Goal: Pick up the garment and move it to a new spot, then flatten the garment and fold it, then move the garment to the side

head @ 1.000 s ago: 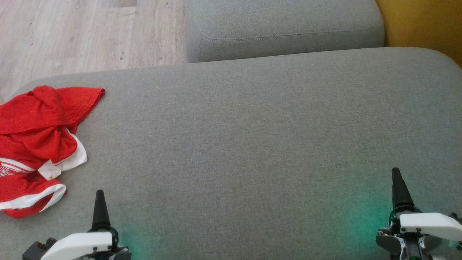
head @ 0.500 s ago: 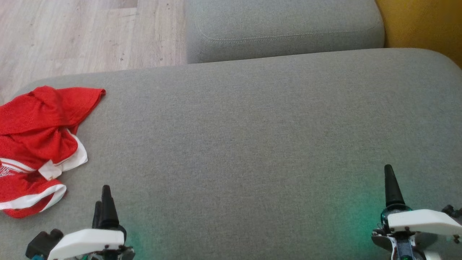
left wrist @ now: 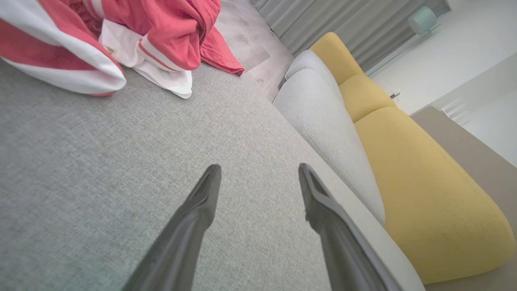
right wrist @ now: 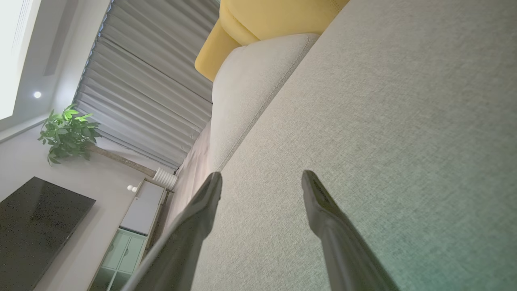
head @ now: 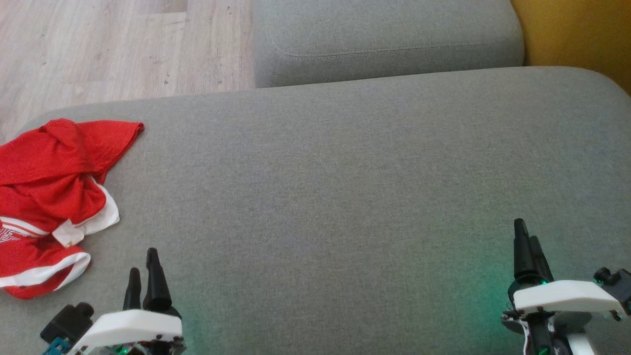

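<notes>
Garment (head: 49, 192) crumpled at cushion (head: 345, 197) left edge.

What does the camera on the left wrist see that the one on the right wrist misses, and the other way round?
Left wrist view: the crumpled red and white garment lying on the grey cushion, ahead of the open left pincer. Right wrist view: a potted plant, a dark television and a pale cabinet, beyond the open right pincer. Both: the grey cushion, the yellow sofa and the grey curtains.
</notes>
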Tool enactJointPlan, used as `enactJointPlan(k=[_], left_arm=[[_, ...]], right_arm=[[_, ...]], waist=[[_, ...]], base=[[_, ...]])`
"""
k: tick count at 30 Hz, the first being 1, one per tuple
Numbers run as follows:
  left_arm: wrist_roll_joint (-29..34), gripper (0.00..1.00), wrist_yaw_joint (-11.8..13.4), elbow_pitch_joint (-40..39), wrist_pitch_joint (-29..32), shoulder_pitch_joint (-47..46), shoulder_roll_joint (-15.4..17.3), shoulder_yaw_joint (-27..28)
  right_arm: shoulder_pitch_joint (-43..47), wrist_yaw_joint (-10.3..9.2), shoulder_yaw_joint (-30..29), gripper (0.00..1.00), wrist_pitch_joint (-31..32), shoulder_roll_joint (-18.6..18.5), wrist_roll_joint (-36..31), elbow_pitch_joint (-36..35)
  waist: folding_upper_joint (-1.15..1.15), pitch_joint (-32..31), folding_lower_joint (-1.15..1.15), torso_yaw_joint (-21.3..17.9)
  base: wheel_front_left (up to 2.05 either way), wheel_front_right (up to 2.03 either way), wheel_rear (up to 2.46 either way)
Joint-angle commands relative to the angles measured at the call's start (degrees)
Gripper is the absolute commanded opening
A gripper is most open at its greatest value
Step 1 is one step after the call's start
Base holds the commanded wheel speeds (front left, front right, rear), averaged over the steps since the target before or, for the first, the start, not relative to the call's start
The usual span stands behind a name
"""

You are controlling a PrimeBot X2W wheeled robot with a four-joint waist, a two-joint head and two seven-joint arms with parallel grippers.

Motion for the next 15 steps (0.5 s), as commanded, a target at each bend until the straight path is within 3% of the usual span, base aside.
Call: enactJointPlan(k=[1,15], left_arm=[[2.2,1.00,0.2,-1.8,-1.0,-1.5,0.9,0.2],[11.7,1.00,1.5,-2.0,-3.1,-1.5,1.8,-1.2]], right_arm=[[-2.9,0.21,1.0,1.00,-0.9,-0.4,-2.0,-1.7],[-3.1,0.26,2.5,1.00,-2.7,-0.5,-10.8,-1.9]], waist=[[0.00,0.0,0.00,0.0],[0.00,-0.3,0.00,0.3]], base=[[0.00,0.00,0.00],[0.00,0.00,0.00]])
